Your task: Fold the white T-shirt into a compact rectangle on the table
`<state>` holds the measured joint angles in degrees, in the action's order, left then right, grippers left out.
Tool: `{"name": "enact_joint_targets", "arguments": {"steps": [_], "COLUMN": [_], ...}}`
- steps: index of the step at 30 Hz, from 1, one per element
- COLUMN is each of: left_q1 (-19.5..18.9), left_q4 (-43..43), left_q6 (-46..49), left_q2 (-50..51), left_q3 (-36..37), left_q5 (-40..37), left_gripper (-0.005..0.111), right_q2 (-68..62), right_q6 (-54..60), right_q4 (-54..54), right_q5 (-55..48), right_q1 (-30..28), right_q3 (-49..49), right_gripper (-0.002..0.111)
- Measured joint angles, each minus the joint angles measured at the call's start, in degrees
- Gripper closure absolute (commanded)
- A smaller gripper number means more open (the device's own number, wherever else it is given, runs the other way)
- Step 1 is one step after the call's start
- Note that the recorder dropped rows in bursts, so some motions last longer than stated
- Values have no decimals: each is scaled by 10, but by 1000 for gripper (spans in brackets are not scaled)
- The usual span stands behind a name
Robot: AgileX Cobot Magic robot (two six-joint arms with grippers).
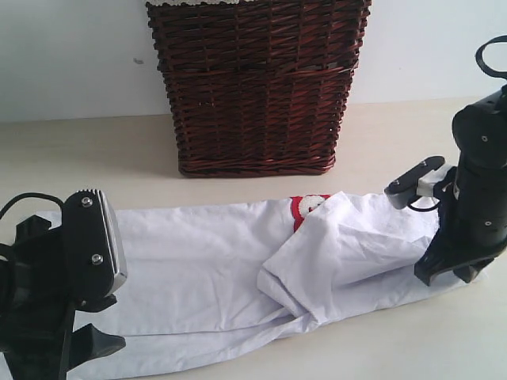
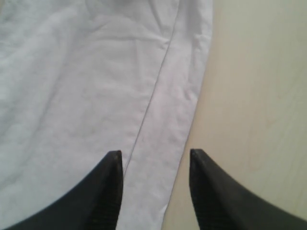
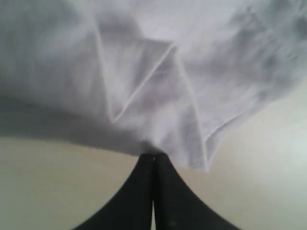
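Observation:
The white T-shirt (image 1: pixel 198 261) lies flat across the table (image 1: pixel 79 150) as a long band, with a sleeve flap folded over its right half and a bit of red lettering (image 1: pixel 305 206) showing. At the lower left, my left gripper (image 1: pixel 89 345) is open; its fingertips (image 2: pixel 115 160) straddle the shirt's (image 2: pixel 72 72) near edge strip, one over cloth, one over bare table. My right gripper (image 1: pixel 444 273) sits at the shirt's right end. In the right wrist view it (image 3: pixel 153 155) is shut, with the edge of the cloth (image 3: pixel 144 72) pinched at its tips.
A dark wicker basket (image 1: pixel 253 87) stands at the back middle against the pale wall, just behind the shirt. Bare table (image 2: pixel 259 96) runs along the shirt's near edge and around both ends.

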<state>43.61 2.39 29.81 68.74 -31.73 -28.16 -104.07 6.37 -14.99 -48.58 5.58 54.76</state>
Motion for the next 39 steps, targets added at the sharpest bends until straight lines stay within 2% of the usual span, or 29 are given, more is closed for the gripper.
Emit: {"name": "enact_joint_targets", "arguments": {"steps": [2,4,9,11,13,17,20,27,31,39], "left_q1": [0,0,0,0,0,0,0,0,0,0], "left_q4": [0,1,3,3,3,3,3,3,4,4], "left_q6": [0,0,0,0,0,0,0,0,0,0], "left_q2": [0,-1,-7,-8,-8,-8,-8,-8,-8,-8], "left_q3": [0,0,0,0,0,0,0,0,0,0], "left_q5": [0,0,-1,-1,-1,-1,-1,2,4,4], "left_gripper": [62,62,62,62,62,62,62,62,62,62], "right_q2": [0,1,32,46,48,42,31,10,-3,12], "right_q6": [20,21,6,36,83,176,202,213,213,225], "right_q4": [11,8,-13,-11,-7,-11,-26,-34,-40,-39], "right_q5": [-20,-16,41,55,55,68,96,117,107,53], "right_q1": [0,0,0,0,0,0,0,0,0,0], "right_q3": [0,1,13,13,13,-4,-11,-11,-11,-11], "right_gripper": [107,99,60,52,50,50,54,93,108,108]}}
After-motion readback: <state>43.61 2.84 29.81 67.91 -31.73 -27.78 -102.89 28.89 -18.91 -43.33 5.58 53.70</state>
